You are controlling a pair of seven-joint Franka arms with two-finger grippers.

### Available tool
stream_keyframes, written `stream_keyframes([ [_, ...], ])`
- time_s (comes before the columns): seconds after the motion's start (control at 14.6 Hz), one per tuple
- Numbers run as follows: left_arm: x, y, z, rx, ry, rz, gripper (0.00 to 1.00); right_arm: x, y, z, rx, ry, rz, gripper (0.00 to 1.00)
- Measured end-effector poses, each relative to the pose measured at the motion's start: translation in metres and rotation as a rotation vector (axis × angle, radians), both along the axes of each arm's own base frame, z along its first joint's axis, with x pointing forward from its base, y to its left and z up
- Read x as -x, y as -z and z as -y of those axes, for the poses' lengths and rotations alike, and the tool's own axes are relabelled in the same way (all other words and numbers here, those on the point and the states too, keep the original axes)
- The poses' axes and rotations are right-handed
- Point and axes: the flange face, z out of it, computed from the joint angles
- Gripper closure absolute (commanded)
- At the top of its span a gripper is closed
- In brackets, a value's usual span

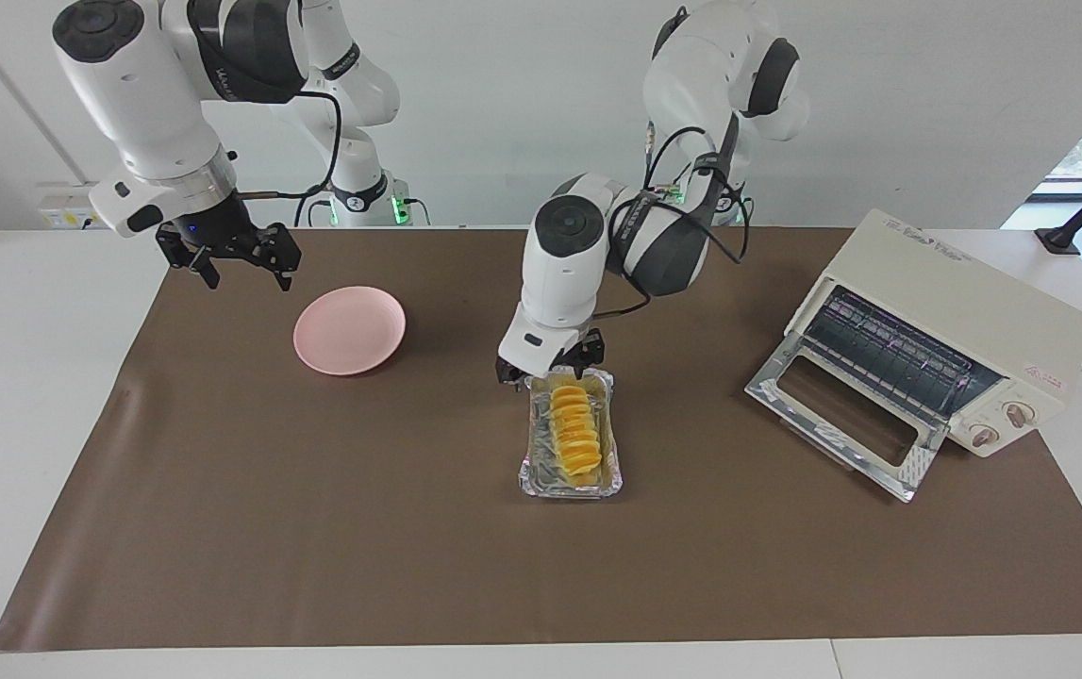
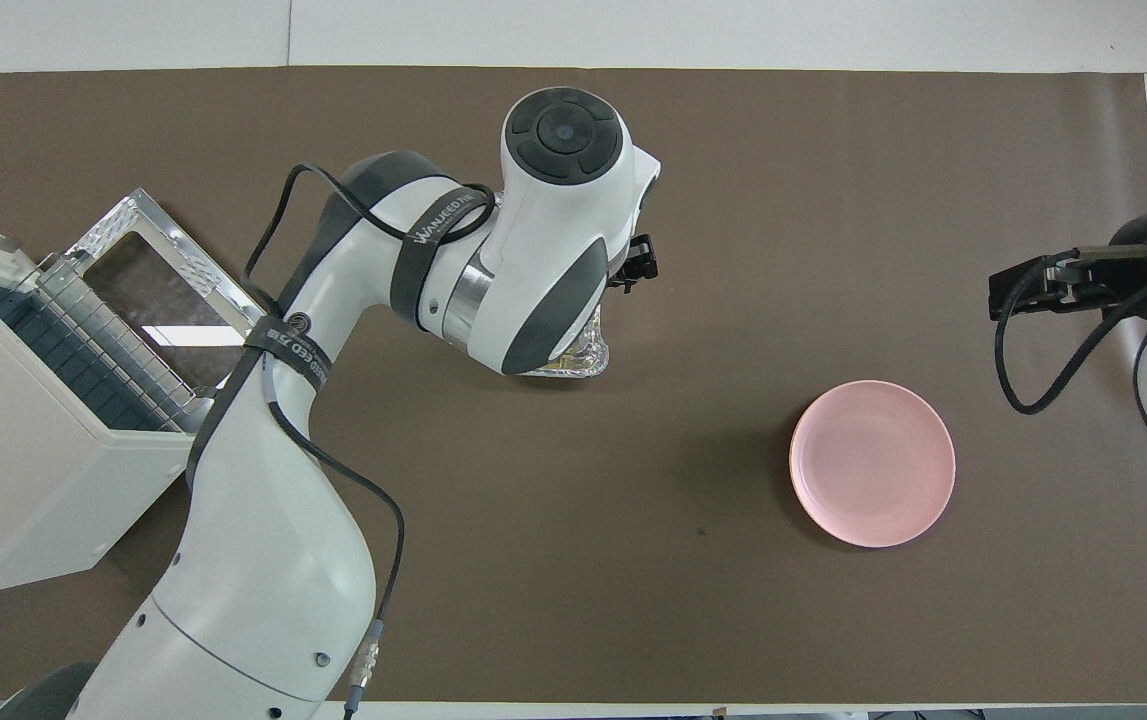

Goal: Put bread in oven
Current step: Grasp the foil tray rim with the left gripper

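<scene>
The bread [image 1: 574, 429], a ridged yellow-orange loaf, lies lengthwise in a crinkled foil tray [image 1: 567, 491] at mid-table. My left gripper [image 1: 551, 368] is open and raised over the tray, both fingers well above the loaf. From overhead the left arm hides the bread, and only a corner of the foil tray [image 2: 574, 363] shows. The cream oven [image 1: 960, 306] stands at the left arm's end of the table, its glass door [image 1: 838, 418] dropped open and the rack showing. My right gripper [image 1: 244, 268] waits open, raised near the pink plate.
A round pink plate [image 1: 349, 330] lies on the brown mat toward the right arm's end, also seen from overhead [image 2: 872, 462]. The oven [image 2: 23, 450] and its open door [image 2: 148, 290] take up part of the left arm's end of the mat. A black cable runs off beside the oven.
</scene>
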Motion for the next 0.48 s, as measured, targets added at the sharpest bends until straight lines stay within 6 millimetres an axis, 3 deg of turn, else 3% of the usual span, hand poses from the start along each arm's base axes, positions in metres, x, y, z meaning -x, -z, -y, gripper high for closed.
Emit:
stream_keyframes([
  [0.14, -0.001, 0.021, 0.009, 0.002, 0.000, 0.005, 0.00, 0.000, 0.000, 0.000, 0.000, 0.000, 0.000, 0.00],
  [0.34, -0.004, 0.026, 0.011, 0.010, -0.003, 0.019, 0.00, 0.000, 0.000, 0.000, 0.000, 0.000, 0.000, 0.00],
  [0.48, -0.001, 0.044, 0.021, -0.002, 0.014, 0.034, 0.00, 0.000, 0.000, 0.000, 0.000, 0.000, 0.000, 0.00],
])
